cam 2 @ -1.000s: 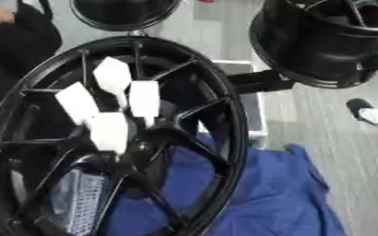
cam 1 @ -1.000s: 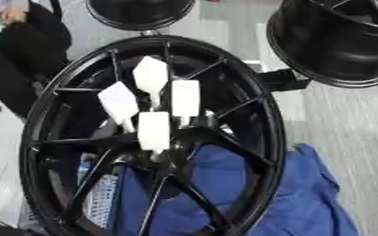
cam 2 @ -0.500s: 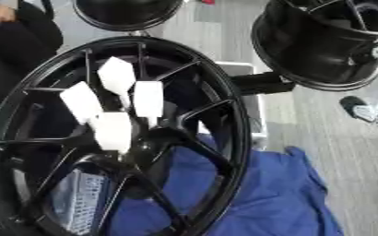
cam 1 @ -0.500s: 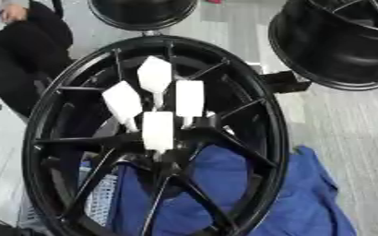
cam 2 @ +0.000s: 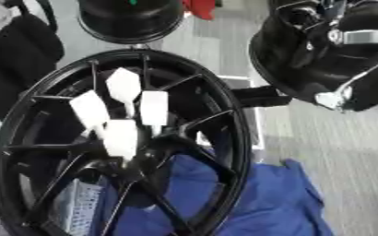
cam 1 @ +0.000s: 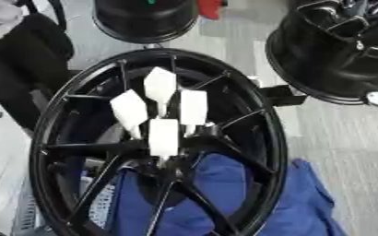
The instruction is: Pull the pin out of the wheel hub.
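Note:
A large black wheel hub [cam 1: 273, 138] lies face-up in the middle of both views. Several white flat-headed pins stick out of its centre: one lowest and nearest [cam 1: 164, 137], one on top [cam 1: 160, 85], one to the left [cam 1: 129, 108] and one to the right [cam 1: 194, 107]. My right hand [cam 2: 350, 50], black with silver parts and a white tip [cam 2: 329, 99], shows blurred at the upper right, in front of another wheel. It is well apart from the pins. My left hand is in neither view.
A blue cloth [cam 1: 305, 203] lies under and behind the hub's lower half. A second black wheel [cam 1: 321, 60] stands at the upper right and a third [cam 1: 144, 18] at the top. A person in dark clothing [cam 1: 23, 55] is at the upper left. Grey floor [cam 1: 345, 133] lies to the right.
My right hand has come into the upper right, over the second wheel. The hub and its white pins stay in place; the whole picture has shifted slightly.

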Motion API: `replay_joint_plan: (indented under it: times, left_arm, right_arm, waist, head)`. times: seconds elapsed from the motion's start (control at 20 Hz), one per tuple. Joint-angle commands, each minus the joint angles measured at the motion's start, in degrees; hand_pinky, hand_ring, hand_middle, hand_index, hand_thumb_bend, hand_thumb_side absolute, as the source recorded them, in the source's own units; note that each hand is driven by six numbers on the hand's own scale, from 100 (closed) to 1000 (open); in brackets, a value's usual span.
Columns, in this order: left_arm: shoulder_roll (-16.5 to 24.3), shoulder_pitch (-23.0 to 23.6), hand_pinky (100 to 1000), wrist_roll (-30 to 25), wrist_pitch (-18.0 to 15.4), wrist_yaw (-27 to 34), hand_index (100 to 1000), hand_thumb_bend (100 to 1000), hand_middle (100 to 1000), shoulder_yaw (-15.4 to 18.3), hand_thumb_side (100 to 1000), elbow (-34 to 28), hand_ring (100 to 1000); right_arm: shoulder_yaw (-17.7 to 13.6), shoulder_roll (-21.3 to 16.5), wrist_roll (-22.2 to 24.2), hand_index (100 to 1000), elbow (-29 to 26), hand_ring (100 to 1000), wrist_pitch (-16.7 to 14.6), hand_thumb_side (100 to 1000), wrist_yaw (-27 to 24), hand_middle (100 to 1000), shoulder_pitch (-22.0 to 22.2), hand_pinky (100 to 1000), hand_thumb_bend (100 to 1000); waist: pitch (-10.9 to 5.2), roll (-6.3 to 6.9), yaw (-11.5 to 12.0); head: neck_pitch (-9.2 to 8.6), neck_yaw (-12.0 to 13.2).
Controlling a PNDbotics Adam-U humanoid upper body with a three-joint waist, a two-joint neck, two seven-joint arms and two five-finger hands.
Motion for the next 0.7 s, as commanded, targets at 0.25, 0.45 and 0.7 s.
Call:
replay_joint_plan:
  times: [0.25, 0.45, 0.7]
  left_arm:
    - [1.69, -0.38, 786, 0.51, 0.09, 0.2, 817, 100, 619, 0.55, 448, -0.95, 621]
    - [1.92, -0.71, 785, 0.85, -0.09, 0.3, 816, 100, 618, 0.74, 446, -0.95, 621]
    - [2.15, -1.54, 784, 2.0, -0.03, 0.58, 815, 103, 617, 1.43, 442, -0.95, 620]
  right_arm:
    - [4.79, 10.35, 4.68, 825, 9.68, 836, 2.08, 385, 3.89, 778, -12.91, 947, 126]
    - [6.26, 16.53, 3.71, 822, 16.86, 827, 0.61, 380, 4.93, 768, -18.16, 938, 100]
    - [7.25, 21.63, 1.77, 821, 23.33, 821, -1.24, 385, 5.26, 762, -21.56, 929, 100]
  waist:
    - [-1.23, -0.05, 0.69]
    - [-0.92, -0.27, 1.47]
    - [-0.21, -0.78, 2.88]
  head:
    - [-0.2, -1.68]
    - [-0.03, -2.27]
    - [-0.31, -3.34]
